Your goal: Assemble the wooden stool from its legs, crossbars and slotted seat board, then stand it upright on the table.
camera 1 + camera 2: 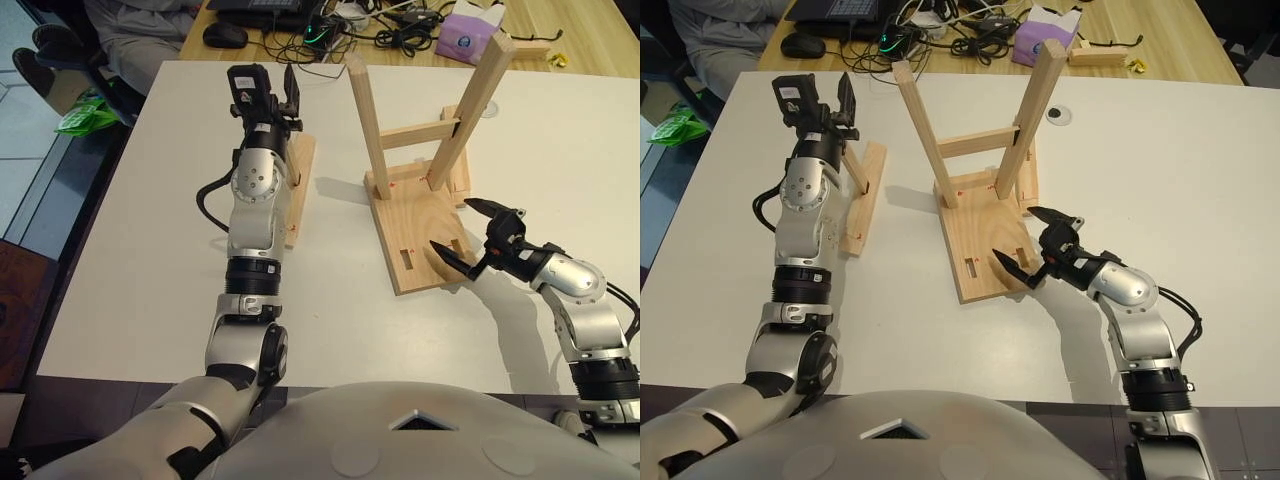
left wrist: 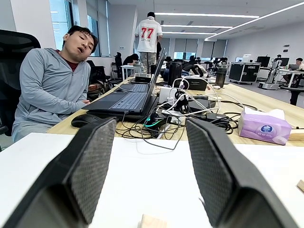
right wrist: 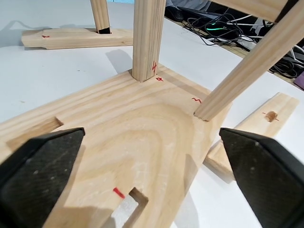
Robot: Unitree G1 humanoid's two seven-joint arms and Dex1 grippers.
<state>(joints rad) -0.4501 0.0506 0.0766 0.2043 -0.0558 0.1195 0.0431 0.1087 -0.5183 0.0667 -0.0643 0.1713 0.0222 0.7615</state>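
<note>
The slotted seat board [image 1: 415, 240] lies flat in the middle of the white table. Two legs [image 1: 365, 120] stand up from its far end, joined by a crossbar [image 1: 420, 133]. My right gripper [image 1: 468, 232] is open, its fingertips astride the board's near right edge with nothing held; empty slots [image 3: 130, 197] lie just below it. A short flat piece with a hole [image 3: 259, 126] lies past the board. My left gripper [image 1: 283, 100] is open and empty, raised above another wooden leg part [image 1: 300, 185] that lies beside my left forearm.
Beyond the table's far edge stands a desk with a mouse [image 1: 224, 35], tangled cables [image 1: 330, 30] and a purple tissue box [image 1: 470, 30]. The table's left edge [image 1: 100, 210] drops to the floor. A round grommet [image 1: 1060, 115] sits far right.
</note>
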